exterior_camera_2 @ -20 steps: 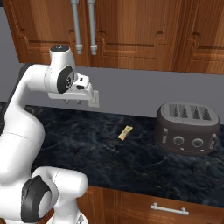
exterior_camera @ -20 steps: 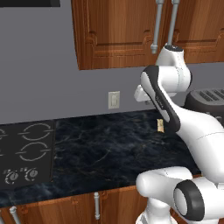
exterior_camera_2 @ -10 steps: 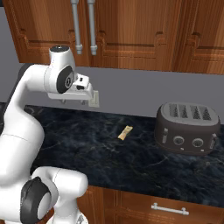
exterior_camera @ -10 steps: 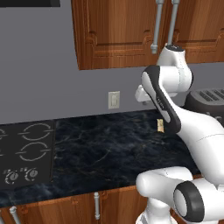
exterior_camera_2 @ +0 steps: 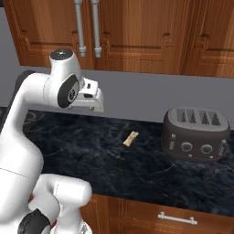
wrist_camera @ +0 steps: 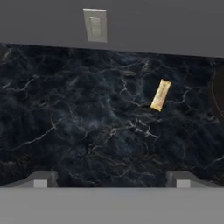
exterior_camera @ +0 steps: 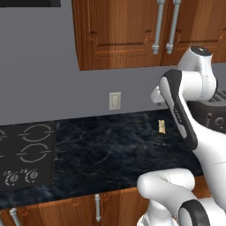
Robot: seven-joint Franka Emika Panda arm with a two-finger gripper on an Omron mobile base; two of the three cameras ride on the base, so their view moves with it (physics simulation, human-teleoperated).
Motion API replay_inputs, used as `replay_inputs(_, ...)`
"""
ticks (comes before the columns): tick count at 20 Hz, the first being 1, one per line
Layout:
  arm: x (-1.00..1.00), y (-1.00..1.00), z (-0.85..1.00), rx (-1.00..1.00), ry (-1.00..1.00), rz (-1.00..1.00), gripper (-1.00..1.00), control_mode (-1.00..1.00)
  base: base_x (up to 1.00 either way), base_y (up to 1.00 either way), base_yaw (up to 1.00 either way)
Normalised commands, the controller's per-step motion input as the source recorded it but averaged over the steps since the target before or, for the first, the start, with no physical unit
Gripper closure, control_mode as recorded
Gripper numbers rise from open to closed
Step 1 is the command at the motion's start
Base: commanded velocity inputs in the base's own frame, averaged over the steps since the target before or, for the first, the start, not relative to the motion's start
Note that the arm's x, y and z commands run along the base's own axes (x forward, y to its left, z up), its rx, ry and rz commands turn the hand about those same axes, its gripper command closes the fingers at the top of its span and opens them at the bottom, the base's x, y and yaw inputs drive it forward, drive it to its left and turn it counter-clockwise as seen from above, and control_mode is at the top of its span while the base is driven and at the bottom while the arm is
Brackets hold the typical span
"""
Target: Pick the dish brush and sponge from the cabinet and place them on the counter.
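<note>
Claw [wrist_camera: 112, 181] hangs spread wide with nothing between its tips, high above the counter [wrist_camera: 78, 127] and looking down on it. We see both finger tips well apart at the near edge of the hand view, bare stone between them.

Beyond the claw and a little to the right lies a wrapped snack bar, flat on the black stone and apart from everything else. We note it as a small yellow-tan block, slightly pinched at the middle, its long axis slanted, the far end leaning right. In the right base view the snack bar rests left of the toaster [exterior_camera_2: 196, 133] and clear of it.

We judge this item no part of the job, so the coming move turns away from it. We find no dish brush on the counter.

Farther back a pale switch plate [wrist_camera: 95, 25] sits on the grey wall. Farthest and highest, the cabinet [exterior_camera_2: 137, 32] hangs with doors closed, its silver bar handles [exterior_camera_2: 87, 25] above the arm.
</note>
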Motion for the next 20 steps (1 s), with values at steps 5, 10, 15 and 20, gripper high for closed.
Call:
replay_inputs(5, -0.28, -0.29, 0.29, 0.02, -0.21, -0.01, -1.00, -1.00, 0.00, 0.00, 0.00)
replay_inputs(10, -0.16, -0.18, 0.39, 0.05, -0.21, 0.00, -1.00, -1.00, 0.00, 0.00, 0.00)
replay_inputs(15, -0.07, -0.07, 0.37, 0.04, -0.19, 0.00, -1.00, -1.00, 0.00, 0.00, 0.00)
replay_inputs(20, 0.00, -0.02, 0.30, 0.00, -0.18, 0.00, -1.00, -1.00, 0.00, 0.00, 0.00)
